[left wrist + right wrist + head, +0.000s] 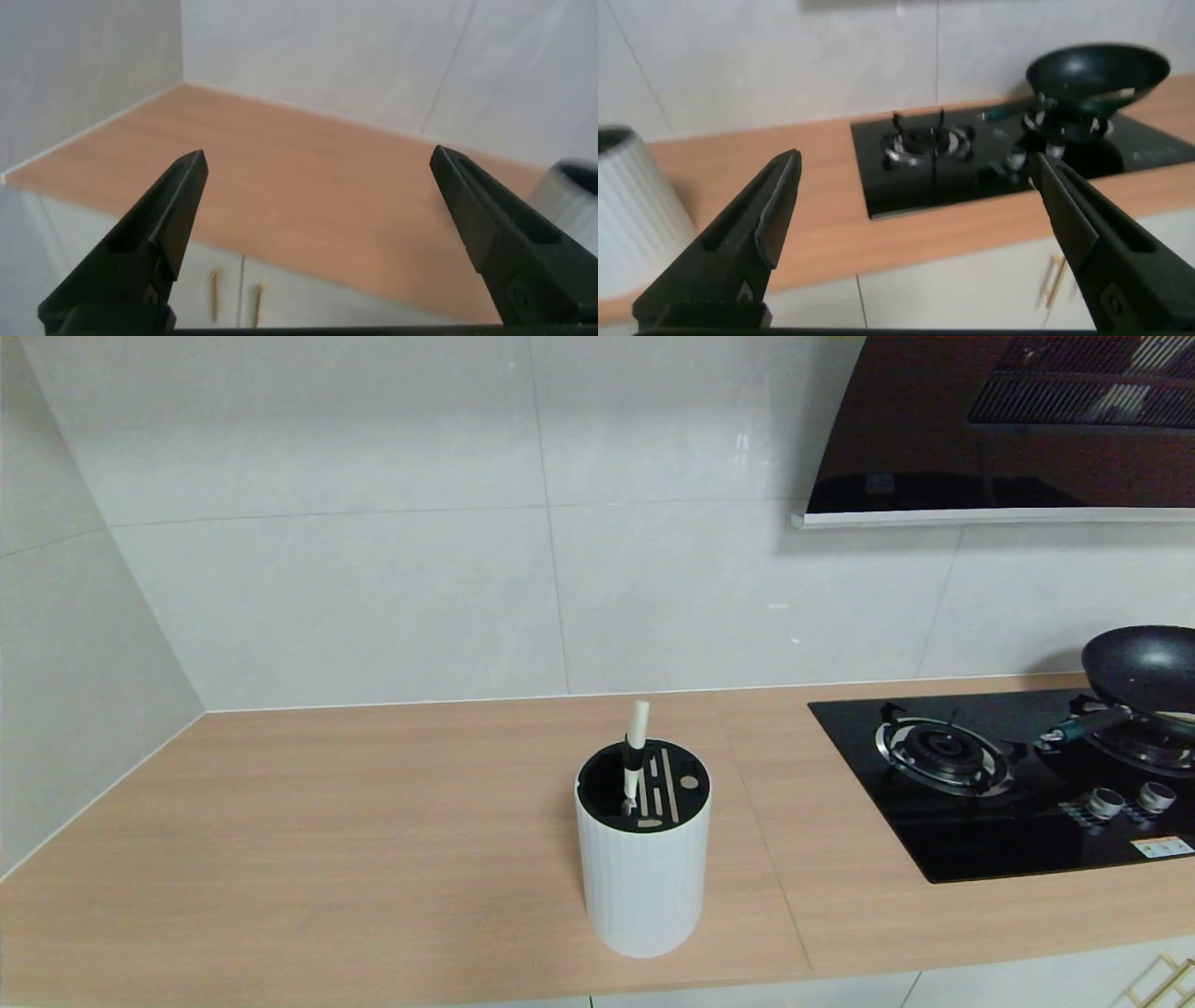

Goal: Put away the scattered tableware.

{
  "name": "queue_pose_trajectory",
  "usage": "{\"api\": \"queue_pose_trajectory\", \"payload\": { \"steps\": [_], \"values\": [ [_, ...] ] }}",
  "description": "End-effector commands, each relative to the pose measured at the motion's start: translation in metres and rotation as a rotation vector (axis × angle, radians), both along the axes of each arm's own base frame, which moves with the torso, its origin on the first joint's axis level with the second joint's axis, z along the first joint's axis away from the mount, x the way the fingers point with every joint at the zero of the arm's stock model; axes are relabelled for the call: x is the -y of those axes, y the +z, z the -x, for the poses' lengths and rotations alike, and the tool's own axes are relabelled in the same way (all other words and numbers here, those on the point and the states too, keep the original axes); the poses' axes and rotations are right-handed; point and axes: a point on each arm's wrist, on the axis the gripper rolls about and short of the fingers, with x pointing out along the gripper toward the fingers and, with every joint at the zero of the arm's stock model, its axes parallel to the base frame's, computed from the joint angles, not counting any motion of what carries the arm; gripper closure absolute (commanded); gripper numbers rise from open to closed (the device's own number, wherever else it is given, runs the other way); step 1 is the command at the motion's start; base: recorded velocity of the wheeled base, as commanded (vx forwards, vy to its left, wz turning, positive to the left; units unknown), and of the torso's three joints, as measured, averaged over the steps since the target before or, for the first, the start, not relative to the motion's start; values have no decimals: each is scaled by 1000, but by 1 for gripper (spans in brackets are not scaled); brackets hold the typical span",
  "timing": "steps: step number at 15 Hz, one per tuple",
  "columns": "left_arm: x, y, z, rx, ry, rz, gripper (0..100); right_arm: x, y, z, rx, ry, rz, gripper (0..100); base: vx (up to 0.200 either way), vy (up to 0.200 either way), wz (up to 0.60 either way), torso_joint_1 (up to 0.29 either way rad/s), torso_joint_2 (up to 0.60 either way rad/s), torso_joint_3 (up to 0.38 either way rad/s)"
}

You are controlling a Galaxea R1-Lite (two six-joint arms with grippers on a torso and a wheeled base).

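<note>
Head view: the tableware I can point to is one utensil [636, 747], white-handled with a dark section below. It stands upright in the open well of the white ribbed holder [642, 887], beside the slotted half of its black top. The holder sits on the wooden counter [373, 821], near the front edge and just left of the hob [1008, 803].

My left gripper [318, 157] hangs out past the counter's front edge with its jaws spread wide and nothing between them. My right gripper [913, 158] is the same, wide and empty, facing the hob.

I judge this piece stowed, so the step in hand is a check, not a grasp. To do it well I should hold both arms off the counter and keep them away from the holder, which is tall and close enough to the edge to tip.

The counter is pale wood grain against large white wall tiles, running into a corner on the left. A dark wok [1144, 667] rests on the far burner under a black range hood [1008, 429]. White cabinet doors [234, 289] sit below.
</note>
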Motion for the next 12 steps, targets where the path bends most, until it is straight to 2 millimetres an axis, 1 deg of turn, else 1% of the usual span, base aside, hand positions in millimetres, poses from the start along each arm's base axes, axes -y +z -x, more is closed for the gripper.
{"api": "queue_pose_trajectory", "payload": {
  "steps": [1,2,4,6,7,9,12],
  "values": [
    [1,-36,-17,-44,-12,-54,0,0,-9,-2,-7,-6,22,0,0,0,0,0,0,0],
    [2,-36,-17,-40,-55,-54,0,0,-10,-3,-16,-5,27,0,0,0,0,0,0,0],
    [3,-37,-17,-50,-114,-71,0,-1,-16,-3,-90,19,55,0,0,0,0,0,0,0],
    [4,-37,-18,-51,-148,-76,0,-1,-16,-4,-88,59,53,0,0,0,0,0,0,0],
    [5,-38,-18,-65,-187,-96,0,-4,-22,-4,-143,164,69,0,0,0,0,0,0,0],
    [6,-41,-18,-91,-242,-121,0,-4,-21,-4,-128,181,90,0,0,0,0,0,0,0],
    [6,-41,-18,-90,-243,-115,0,-4,-21,-4,-126,180,79,0,0,0,0,0,0,0]
  ]
}}
